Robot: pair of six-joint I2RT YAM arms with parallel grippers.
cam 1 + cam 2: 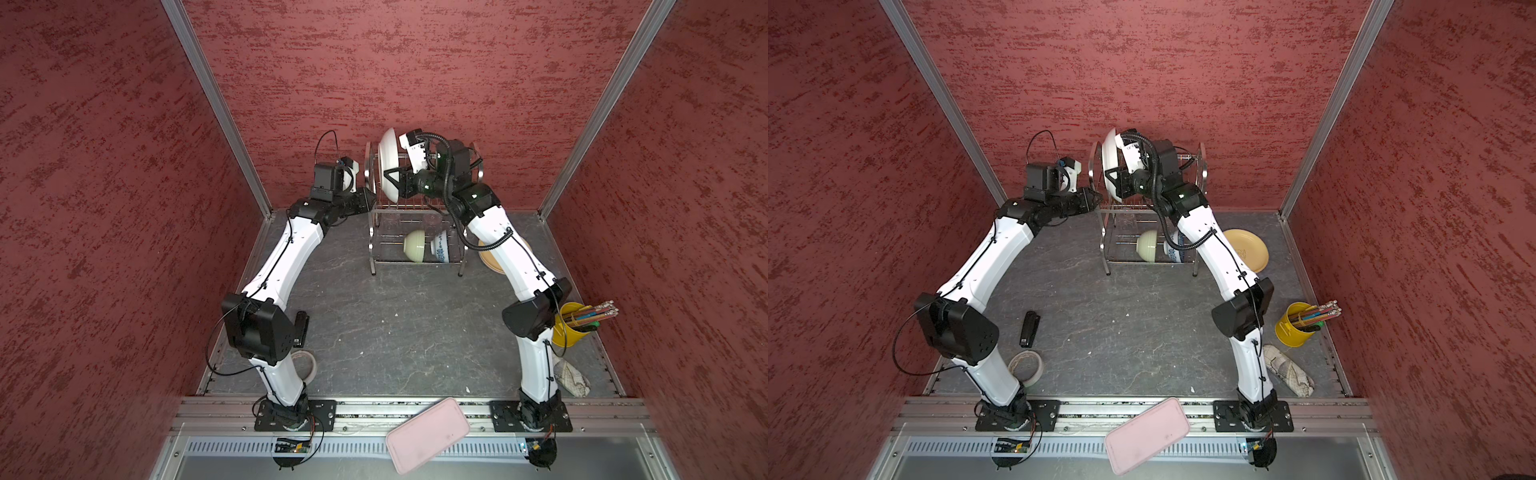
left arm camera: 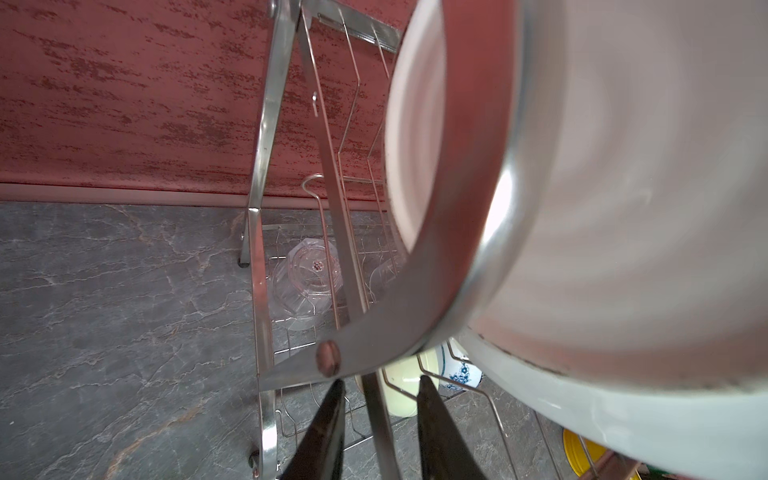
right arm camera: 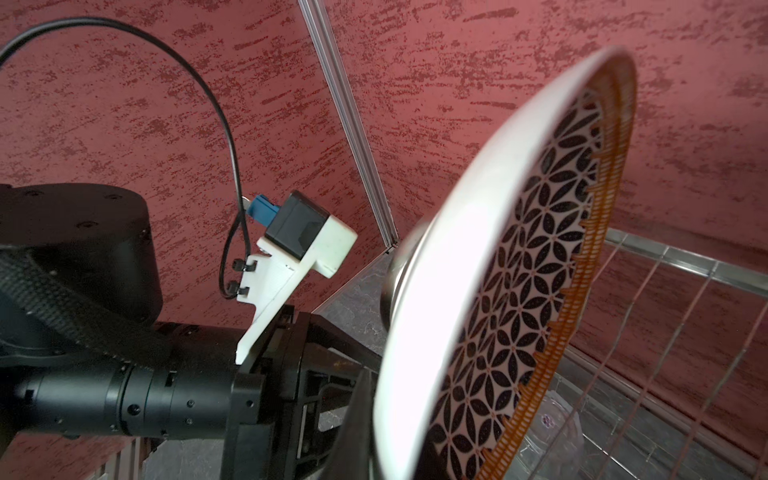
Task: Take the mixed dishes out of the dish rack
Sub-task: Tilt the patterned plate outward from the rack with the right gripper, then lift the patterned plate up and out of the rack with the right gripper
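Starting at the right claw [image 1: 392, 180], we find it clamped on the black-and-white geometric plate [image 3: 519, 291], which stands on edge at the upper tier of the dish rack [image 1: 411, 210]. The left claw [image 2: 380, 386] straddles a rack strut; we cannot tell whether it grips. The pale green bowl [image 1: 415, 246], blue-floral white bowl [image 1: 441, 247] and a clear cup [image 2: 305, 282] occupy the lower tier. The yellow-orange plate [image 1: 1246, 249] lies on the tabletop [image 1: 395, 324] beside the rack.

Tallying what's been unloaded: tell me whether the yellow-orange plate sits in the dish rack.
No, the yellow-orange plate lies flat on the table beside the dish rack, outside its wire frame.
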